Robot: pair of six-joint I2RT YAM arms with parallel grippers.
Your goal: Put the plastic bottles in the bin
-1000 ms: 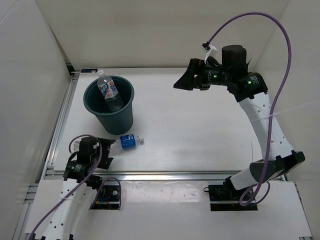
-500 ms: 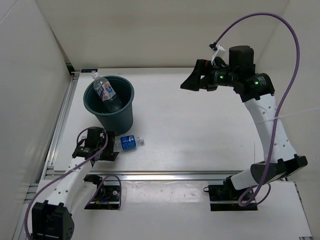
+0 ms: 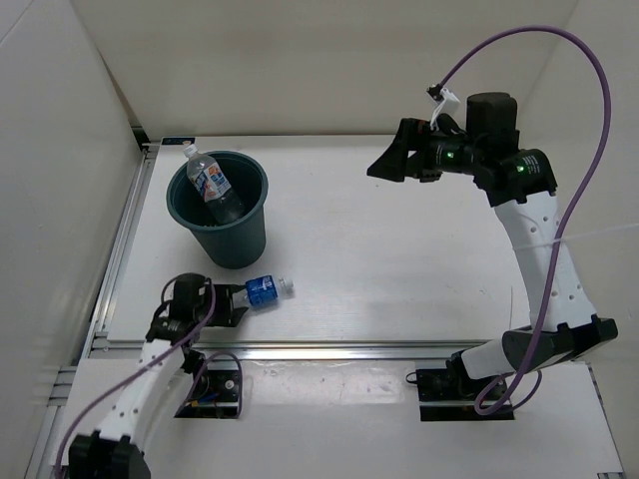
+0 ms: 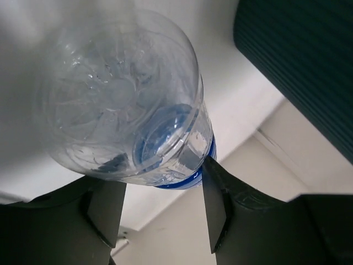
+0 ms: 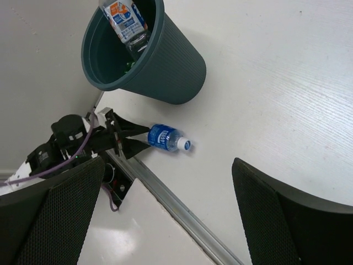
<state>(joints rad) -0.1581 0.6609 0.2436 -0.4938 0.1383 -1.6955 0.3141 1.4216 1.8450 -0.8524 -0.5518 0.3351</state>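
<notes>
At about 7 o'clock on the desk (image 3: pixel 399 259), the left gripper (image 4: pixel 161 193) is clamped narrow on the base end of the blue-label bottle (image 3: pixel 264 290) — both fingers press its clear wall, and the bottle is on its side with its cap toward 3 o'clock. Just beyond it toward 12 o'clock, near but apart, stands the bin (image 3: pixel 238 242), upright, with the white, red and blue labelled bottle (image 3: pixel 212 180) leaning inside, its neck poking over the rim at 11 o'clock. Up at 1 o'clock the right gripper (image 3: pixel 384 162) hangs above the desk, spread wide and holding nothing — well apart from bottle and bin.
</notes>
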